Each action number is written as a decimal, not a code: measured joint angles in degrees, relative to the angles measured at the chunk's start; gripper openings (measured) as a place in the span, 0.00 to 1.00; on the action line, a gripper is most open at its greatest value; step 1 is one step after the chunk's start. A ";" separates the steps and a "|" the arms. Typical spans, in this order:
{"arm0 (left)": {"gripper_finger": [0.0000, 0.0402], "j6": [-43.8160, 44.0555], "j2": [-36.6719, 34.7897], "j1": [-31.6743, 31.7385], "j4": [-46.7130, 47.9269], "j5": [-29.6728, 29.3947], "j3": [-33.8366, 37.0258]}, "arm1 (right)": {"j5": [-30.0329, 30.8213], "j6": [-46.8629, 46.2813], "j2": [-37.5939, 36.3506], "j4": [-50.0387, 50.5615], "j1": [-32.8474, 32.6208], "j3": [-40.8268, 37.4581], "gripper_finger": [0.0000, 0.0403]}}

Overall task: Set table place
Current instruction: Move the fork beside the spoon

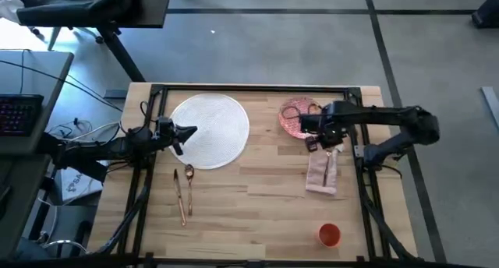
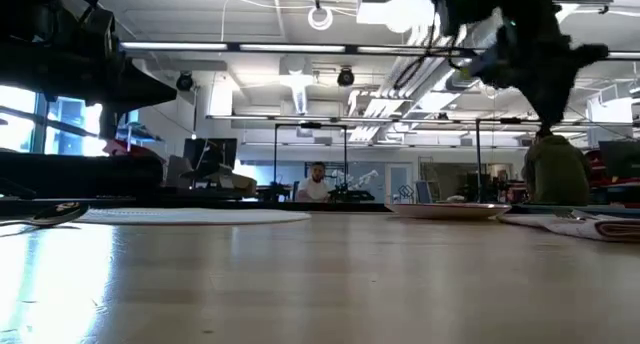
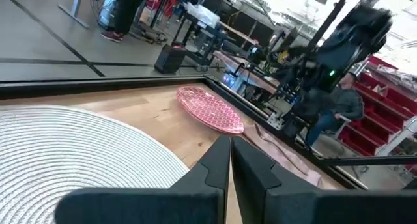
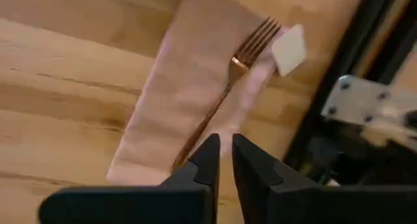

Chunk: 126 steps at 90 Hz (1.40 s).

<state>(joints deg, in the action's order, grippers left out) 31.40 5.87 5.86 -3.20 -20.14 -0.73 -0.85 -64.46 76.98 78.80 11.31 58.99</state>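
Light wood worktop (image 1: 257,190), black frame. Right arm reaches in from the right edge, elbow bent; right hand (image 1: 316,135) hangs between the pink plate (image 1: 295,116) at far right and the napkin (image 4: 189,94), fingers (image 4: 207,160) nearly together, gripping nothing. Gold fork (image 4: 225,87) lies on the napkin. Left arm extends level from the left edge; left hand (image 1: 187,132) closed and empty over the white round placemat (image 1: 214,132). Spoon and knife (image 1: 183,192) lie near-left; orange cup (image 1: 329,234) near-right.
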 joint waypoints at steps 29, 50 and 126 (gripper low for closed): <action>0.00 6.53 0.01 -0.02 0.00 0.31 0.00 | -2.82 -16.70 -11.08 -21.65 -0.51 -24.55 0.34; 0.00 7.54 0.00 -0.01 0.00 0.11 0.00 | -1.79 -24.99 -10.03 -33.28 -0.44 -31.82 0.37; 0.00 10.52 0.00 -0.01 0.12 0.10 0.00 | -3.08 -28.06 -9.81 -28.96 -0.85 -30.39 0.03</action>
<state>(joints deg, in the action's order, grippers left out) 41.92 5.87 5.85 -3.08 -20.04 -0.73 -3.93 -92.51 67.17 49.84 10.46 28.60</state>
